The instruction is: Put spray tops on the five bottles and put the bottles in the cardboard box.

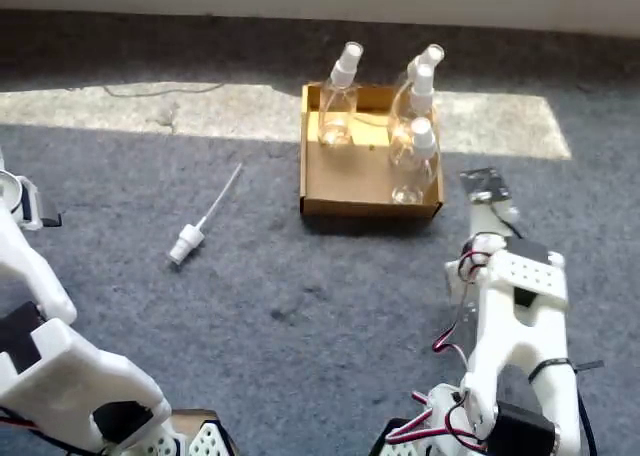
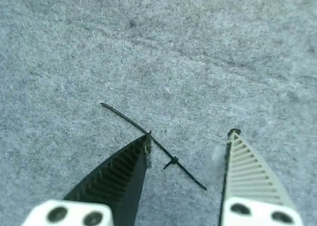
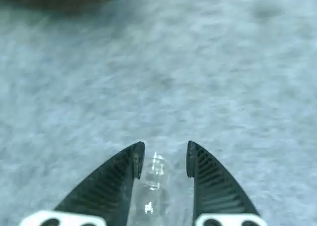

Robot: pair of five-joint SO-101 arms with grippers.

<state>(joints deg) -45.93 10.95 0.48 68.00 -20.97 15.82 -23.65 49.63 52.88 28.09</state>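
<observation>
The cardboard box [image 1: 320, 166] stands on the carpet at the back, right of centre, and holds several clear bottles [image 1: 413, 156] with white spray tops fitted. A loose spray top [image 1: 190, 241] with its thin tube lies on the carpet left of the box. In the right wrist view my right gripper [image 3: 163, 159] is shut on a clear bottle [image 3: 153, 174] without a top, low over the carpet. The right arm [image 1: 515, 316] stands in front of the box's right corner. My left gripper [image 2: 188, 137] hangs open above the carpet, nothing between its fingers.
A black cable tie [image 2: 153, 144] lies on the grey carpet under the left gripper. The left arm [image 1: 40, 316] stands at the near left edge. A sunlit strip [image 1: 150, 111] crosses the carpet and the back half of the box. Open carpet lies between the two arms.
</observation>
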